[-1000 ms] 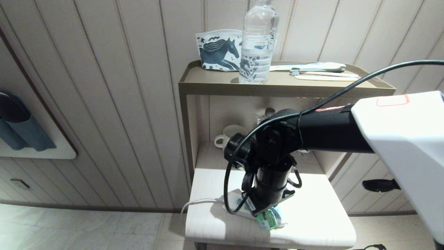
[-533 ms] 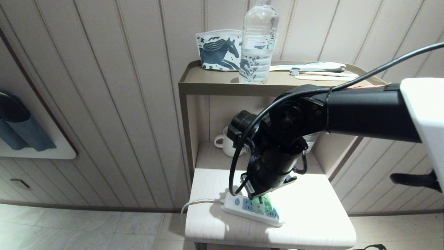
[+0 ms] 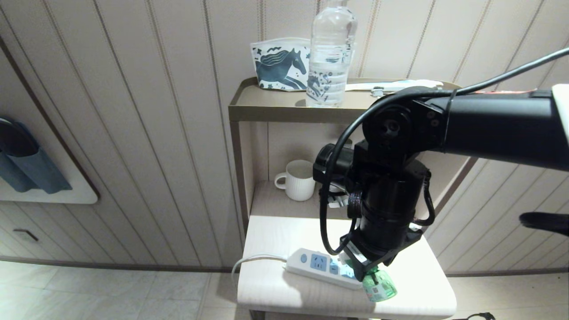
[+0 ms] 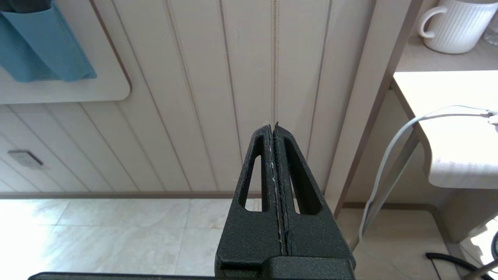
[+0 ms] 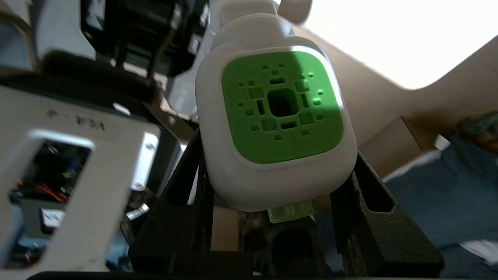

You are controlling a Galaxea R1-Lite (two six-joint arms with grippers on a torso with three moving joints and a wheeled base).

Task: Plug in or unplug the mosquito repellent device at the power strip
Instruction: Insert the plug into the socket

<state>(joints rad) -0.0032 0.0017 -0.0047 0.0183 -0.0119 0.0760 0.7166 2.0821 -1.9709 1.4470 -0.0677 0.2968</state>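
Green and white plastic, the mosquito repellent device (image 5: 276, 128), sitting clamped between the right gripper (image 3: 371, 273) fingers (image 5: 373, 202), its green bottle hanging just past the near end of the power strip (image 3: 322, 266) and seemingly clear of the sockets, though contact underneath not being visible

Carrying it, judging by this pose, either toward a socket or away from one; doing this step well meaning keeping the squeeze on the white head steady, holding the plug pins square to the light-blue socket face, moving straight in or straight out rather than at a slant, and avoiding dragging the strip along the pale tabletop (image 3: 409, 293)

Resting closed with nothing between them, the left gripper (image 4: 274, 128) fingers pointing at the panelled wall low beside the stand, apart from the work

Standing farther back, a white mug (image 3: 298, 180) on the shelf and a water bottle (image 3: 331, 53) on top
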